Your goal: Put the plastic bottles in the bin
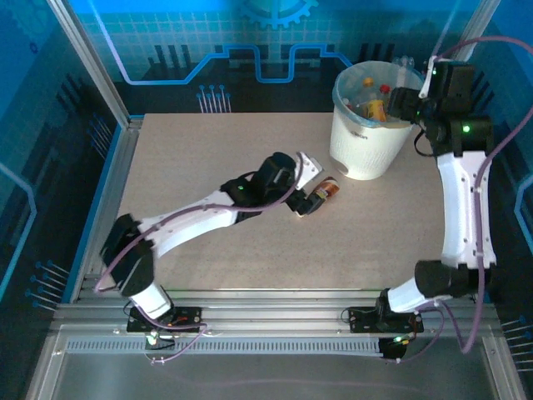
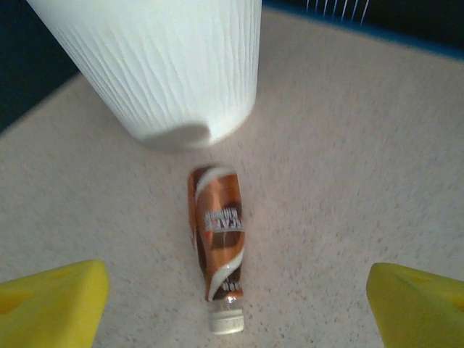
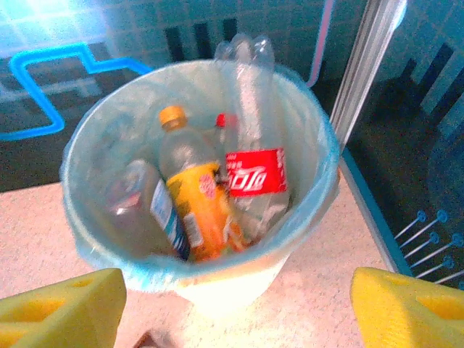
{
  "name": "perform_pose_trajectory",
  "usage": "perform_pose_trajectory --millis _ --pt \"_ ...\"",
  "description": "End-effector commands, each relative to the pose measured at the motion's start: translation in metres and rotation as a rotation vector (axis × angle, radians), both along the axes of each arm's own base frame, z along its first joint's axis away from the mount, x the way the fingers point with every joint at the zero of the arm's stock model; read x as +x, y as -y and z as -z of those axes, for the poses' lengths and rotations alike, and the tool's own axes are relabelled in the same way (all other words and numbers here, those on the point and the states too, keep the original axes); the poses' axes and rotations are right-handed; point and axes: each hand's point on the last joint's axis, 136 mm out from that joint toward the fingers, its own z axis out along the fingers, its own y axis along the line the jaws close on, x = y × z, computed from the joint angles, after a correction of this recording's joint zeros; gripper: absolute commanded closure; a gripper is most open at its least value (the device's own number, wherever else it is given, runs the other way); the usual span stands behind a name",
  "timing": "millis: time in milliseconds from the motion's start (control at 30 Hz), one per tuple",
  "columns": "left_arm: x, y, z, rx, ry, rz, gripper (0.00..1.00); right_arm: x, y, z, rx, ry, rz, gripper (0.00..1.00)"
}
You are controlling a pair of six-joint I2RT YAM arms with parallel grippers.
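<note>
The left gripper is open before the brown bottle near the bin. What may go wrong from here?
The brown bottle lies on its side before the open left gripper; being round, it may roll or slip toward the nearby bin.
The right gripper hangs open over the bin, so the left one might hit it there.
A tall clear bottle sticks out above the bin; a dropped bottle could bounce off it.

Speckled beige tabletop (image 1: 333, 250), seen from above. A white ribbed bin (image 1: 366, 142) stands upright near the far right corner. A brown bottle (image 1: 328, 190) lies on its side just beside the bin's base, on the near left, not touching it, its white cap pointing away from the bin.
</note>
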Motion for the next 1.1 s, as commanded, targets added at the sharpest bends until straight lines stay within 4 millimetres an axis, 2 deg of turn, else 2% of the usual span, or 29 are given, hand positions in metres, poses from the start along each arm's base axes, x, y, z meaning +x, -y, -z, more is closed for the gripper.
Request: perform_pose_trajectory --millis 0,200,367,533,633,800,967,1067 --pt "0.008 0.008 0.030 0.045 -0.102 -0.016 0.09 -0.016 -0.016 0.007 0.031 0.023 -0.039 0.20" --pt "0.026 0.023 0.097 0.160 -0.240 -0.051 0.12 -0.050 -0.019 0.028 0.023 -0.011 -0.052 0.20" --pt "0.043 0.025 0.133 0.222 -0.294 -0.085 0.15 -0.064 -0.020 0.037 0.018 -0.033 -0.064 0.20" --pt "0.060 0.023 0.159 0.236 -0.335 -0.138 0.20 -0.070 -0.024 0.039 0.036 -0.032 -0.082 0.21" --pt "0.064 0.027 0.166 0.230 -0.353 -0.133 0.29 -0.072 -0.026 0.038 0.047 -0.027 -0.089 0.21" --pt "0.063 0.026 0.164 0.219 -0.358 -0.121 0.38 -0.077 -0.027 0.035 0.043 -0.015 -0.100 0.21" --pt "0.058 0.018 0.151 0.166 -0.377 -0.115 0.51 -0.085 -0.024 0.032 0.026 0.002 -0.095 0.21" --pt "0.057 0.014 0.135 0.122 -0.367 -0.120 0.53 -0.089 -0.022 0.032 0.017 0.007 -0.089 0.21"
